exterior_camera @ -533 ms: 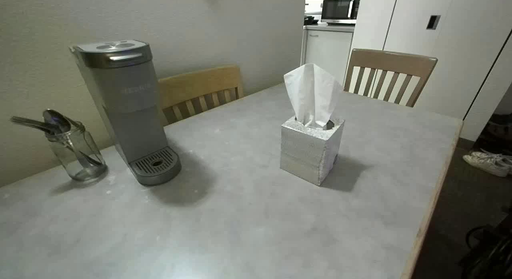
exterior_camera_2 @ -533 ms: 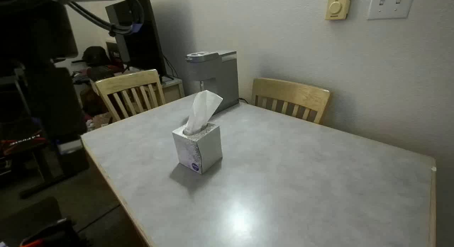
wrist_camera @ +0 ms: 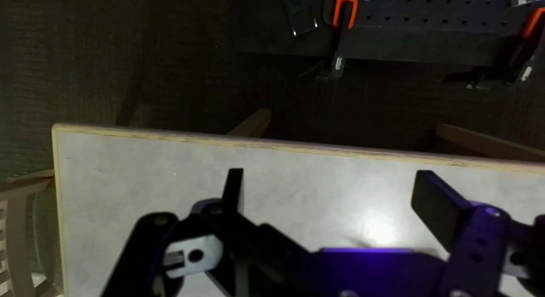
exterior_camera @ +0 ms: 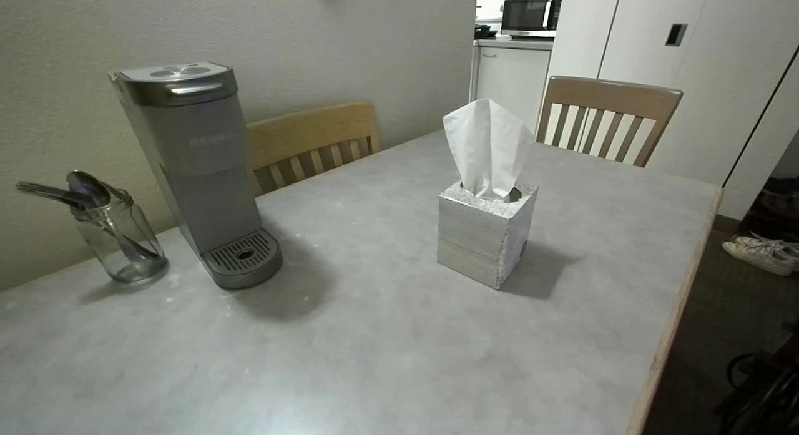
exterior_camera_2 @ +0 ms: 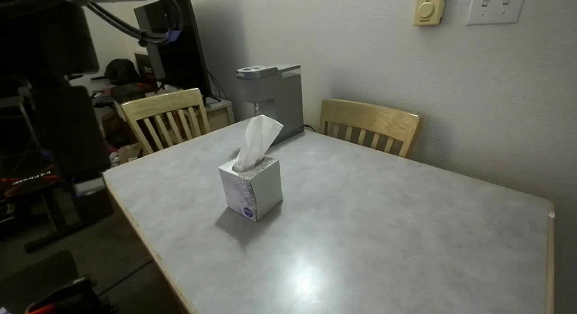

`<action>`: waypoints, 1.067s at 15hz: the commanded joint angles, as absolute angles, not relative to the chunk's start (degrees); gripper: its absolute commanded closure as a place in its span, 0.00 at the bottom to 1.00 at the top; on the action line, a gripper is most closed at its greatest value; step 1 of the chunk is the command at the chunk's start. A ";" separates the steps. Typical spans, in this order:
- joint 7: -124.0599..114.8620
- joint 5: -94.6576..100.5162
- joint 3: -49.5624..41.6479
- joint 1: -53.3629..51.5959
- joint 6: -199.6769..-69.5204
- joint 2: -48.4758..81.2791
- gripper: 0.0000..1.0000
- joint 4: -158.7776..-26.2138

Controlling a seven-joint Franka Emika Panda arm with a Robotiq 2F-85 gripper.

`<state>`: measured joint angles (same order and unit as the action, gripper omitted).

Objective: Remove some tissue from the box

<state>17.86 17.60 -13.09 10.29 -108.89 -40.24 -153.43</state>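
Observation:
A white tissue [exterior_camera: 487, 149] stands up out of the opening of a silver-grey, cube-shaped tissue box [exterior_camera: 472, 243]. The box is upright on the table. The tissue [exterior_camera_2: 258, 143] and the box [exterior_camera_2: 267, 190] show in both exterior views. My gripper [wrist_camera: 328, 182] is open, with its two black fingers wide apart and nothing between them. In the wrist view it is over the table near its edge, and the box and tissue are out of view. In an exterior view the dark arm [exterior_camera_2: 74, 125] hangs at the left, apart from the box.
A grey coffee machine [exterior_camera: 206, 166] and a glass jar with cutlery [exterior_camera: 128, 241] stand on the grey table [exterior_camera: 349, 360] by the wall. Chairs [exterior_camera_2: 369, 122] surround it. In the wrist view the table's wooden edge [wrist_camera: 298, 147] crosses the middle, with a black bench [wrist_camera: 404, 37] beyond.

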 commanded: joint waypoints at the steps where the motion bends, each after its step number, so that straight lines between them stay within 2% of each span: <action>1: 17.77 17.66 -13.21 10.11 -108.75 -40.26 0.00 -153.35; 5: 17.77 17.66 -13.21 10.11 -108.75 -40.26 0.00 -153.35; 16: 21.64 16.78 -13.12 4.44 -122.23 -36.56 0.00 -151.65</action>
